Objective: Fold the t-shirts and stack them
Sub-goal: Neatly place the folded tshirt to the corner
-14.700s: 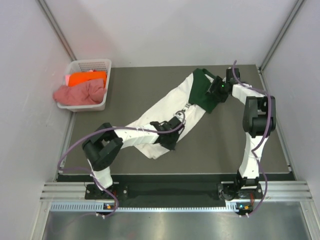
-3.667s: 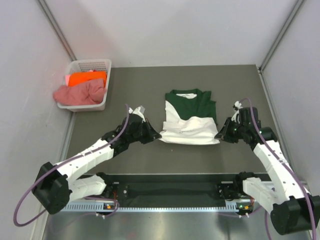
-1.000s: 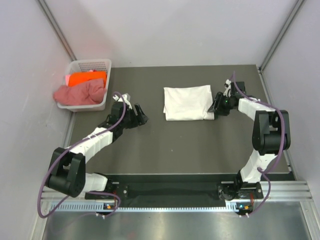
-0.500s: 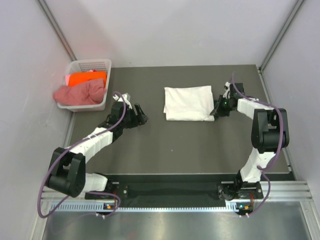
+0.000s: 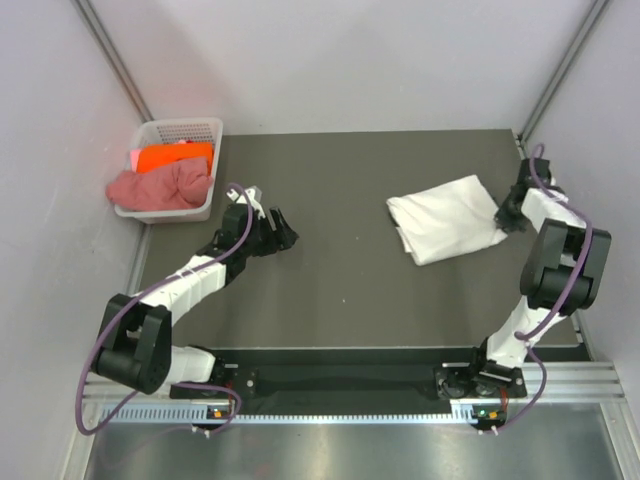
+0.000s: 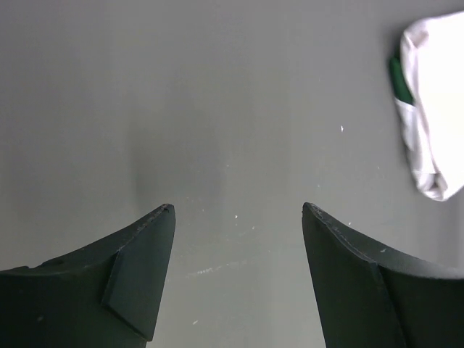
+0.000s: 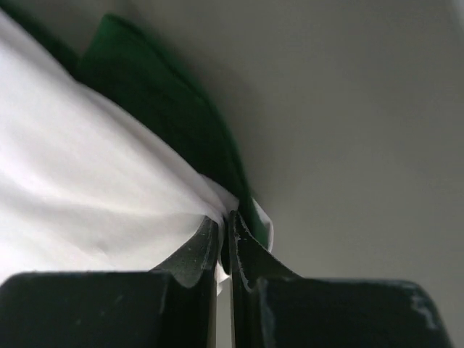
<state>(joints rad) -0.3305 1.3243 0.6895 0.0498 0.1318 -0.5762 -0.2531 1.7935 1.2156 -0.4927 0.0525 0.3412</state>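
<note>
A folded white t-shirt (image 5: 445, 217) with dark green parts lies at the right of the table, turned at an angle. My right gripper (image 5: 507, 214) is shut on its right edge; in the right wrist view the jaws (image 7: 225, 226) pinch white and green cloth (image 7: 109, 188). An orange t-shirt (image 5: 172, 156) and a dusty pink t-shirt (image 5: 158, 187) lie bunched in the basket. My left gripper (image 5: 286, 238) hangs open over bare table left of centre, with nothing between its fingers (image 6: 138, 268). The folded shirt's end (image 6: 431, 109) shows at the right edge of the left wrist view.
A white lattice basket (image 5: 210, 128) stands at the back left corner, against the left wall. Grey walls close in the table on three sides. The table's right edge (image 5: 552, 250) runs just beside my right gripper.
My right gripper shut on the folded shirt's right edge and dragged it from the table's middle to the right, turning it. The left arm has risen and moved away, and its gripper has opened.
</note>
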